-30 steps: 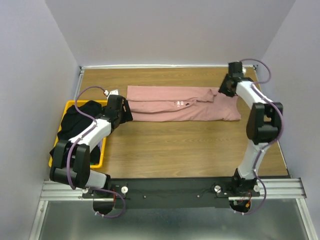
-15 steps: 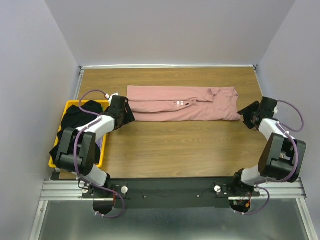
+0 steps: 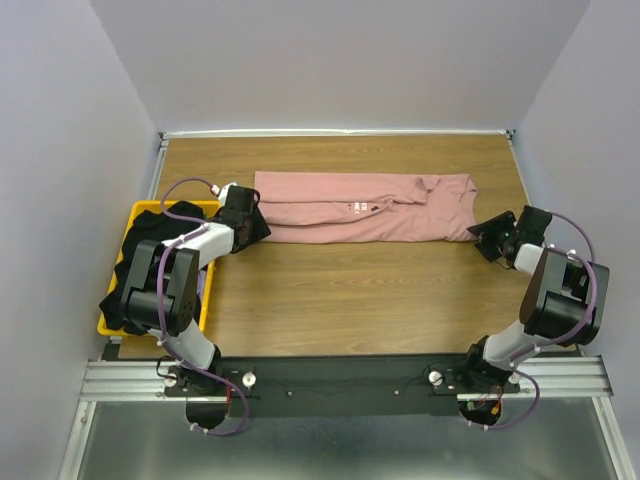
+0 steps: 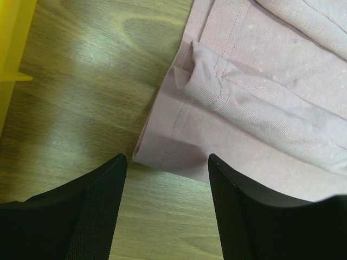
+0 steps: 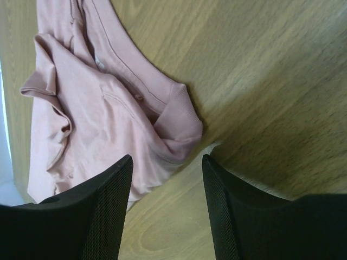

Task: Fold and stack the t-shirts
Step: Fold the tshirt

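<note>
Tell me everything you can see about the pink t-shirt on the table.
The pink t-shirt is soft dusty-pink knit cloth, folded lengthwise into a long band lying flat across the far part of the wooden table, a small print near its middle. Its stitched hem end faces the left claw; its rumpled collar end faces the right claw. Both claws stand open at those ends, and neither grips it.

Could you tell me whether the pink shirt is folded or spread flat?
Partly folded: the pink shirt lies as a long narrow band, with doubled layers at its end in the left wrist view.
</note>
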Tool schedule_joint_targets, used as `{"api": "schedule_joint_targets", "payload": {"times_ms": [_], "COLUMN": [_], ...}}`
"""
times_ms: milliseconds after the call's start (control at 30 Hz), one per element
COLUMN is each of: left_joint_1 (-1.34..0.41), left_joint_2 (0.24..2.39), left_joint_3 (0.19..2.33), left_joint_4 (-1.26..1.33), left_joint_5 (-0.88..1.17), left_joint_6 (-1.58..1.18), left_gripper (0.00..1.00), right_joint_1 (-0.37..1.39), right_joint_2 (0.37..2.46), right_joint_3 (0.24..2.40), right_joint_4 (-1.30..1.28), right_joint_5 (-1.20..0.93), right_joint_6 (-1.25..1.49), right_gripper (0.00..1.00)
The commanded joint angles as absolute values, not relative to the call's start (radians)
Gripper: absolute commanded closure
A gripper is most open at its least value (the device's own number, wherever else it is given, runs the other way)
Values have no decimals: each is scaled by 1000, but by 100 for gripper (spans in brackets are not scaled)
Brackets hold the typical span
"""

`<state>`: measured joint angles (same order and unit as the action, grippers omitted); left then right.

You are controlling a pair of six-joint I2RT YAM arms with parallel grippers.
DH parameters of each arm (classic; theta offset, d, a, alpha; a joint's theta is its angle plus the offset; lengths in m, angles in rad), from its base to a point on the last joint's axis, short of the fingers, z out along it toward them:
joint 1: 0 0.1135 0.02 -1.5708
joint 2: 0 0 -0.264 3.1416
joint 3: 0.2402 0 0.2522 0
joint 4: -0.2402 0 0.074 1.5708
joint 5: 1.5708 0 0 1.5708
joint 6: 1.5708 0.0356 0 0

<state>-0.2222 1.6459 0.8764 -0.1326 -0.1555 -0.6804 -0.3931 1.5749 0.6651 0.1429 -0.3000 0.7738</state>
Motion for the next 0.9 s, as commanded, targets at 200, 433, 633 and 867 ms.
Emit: {"api": "schedule_joint_targets", "payload": {"times_ms": [200,433,633,867], "left_joint_1": [-209,-204,-196,-181], "left_joint_2": [1658,1687,1701,1700], "left_joint_3": [882,910,928,945], "left_joint_4": [-127,-150,-182,-251], "left_joint_5": [-190,-206,-222,-282], "left_joint_6": [-703,-687,-673,-655], "left_gripper": [41,62,99,100], "right_joint_1": [-402,-416,-436,-465], "right_joint_2": [1626,1658,1649,1625], "right_joint_3": [640,643,656,681], "right_joint_4": [219,229,219,137], "right_joint_5": [-314,-308,-273,-163], "right_joint_6": [778,752,715,663], "right_gripper": [41,56,91,94]}}
